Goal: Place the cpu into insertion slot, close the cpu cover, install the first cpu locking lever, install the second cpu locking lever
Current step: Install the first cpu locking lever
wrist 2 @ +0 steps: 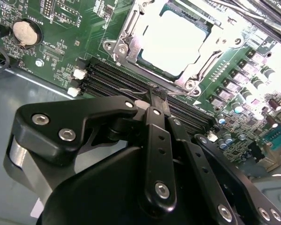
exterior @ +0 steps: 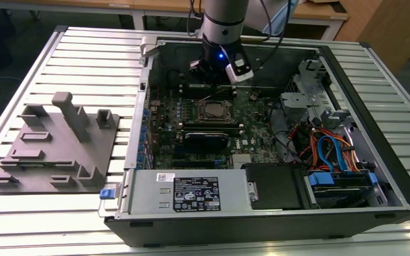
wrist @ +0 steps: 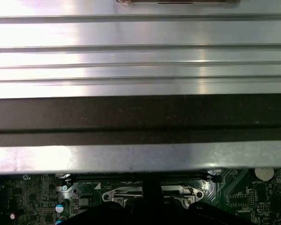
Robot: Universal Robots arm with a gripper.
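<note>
In the exterior view, the arm reaches down from the far edge into an open computer case [exterior: 376, 133] that lies on a slatted metal table [exterior: 84, 69]. Its gripper [exterior: 215, 74] hangs low over the motherboard [exterior: 190, 122], just beyond the processor socket. The cpu [exterior: 215, 110] sits in that socket near the middle of the board. A grey fixture plate [exterior: 55, 149] lies on the table to the exterior view's left of the case, and a bundle of blue and orange cables [exterior: 330, 152] fills the case toward the exterior view's right. In the second wrist view, the gripper [wrist 2: 157, 93] has its black fingers [wrist 2: 154, 117] drawn together with nothing visible between them, and the tip stands at the socket's edge next to the memory slots [wrist 2: 117, 79]. The cpu [wrist 2: 173, 42] lies flat in the socket, its pale top showing through the cut-out of the cpu cover [wrist 2: 128, 37], which lies down around it. A coin battery [wrist 2: 26, 30] sits well apart on the board. In the first wrist view, the gripper's dark tip [wrist: 152, 185] stands in front of the cpu cover [wrist: 126, 193], below the case's black wall [wrist: 140, 117] and the table slats [wrist: 140, 61].
</note>
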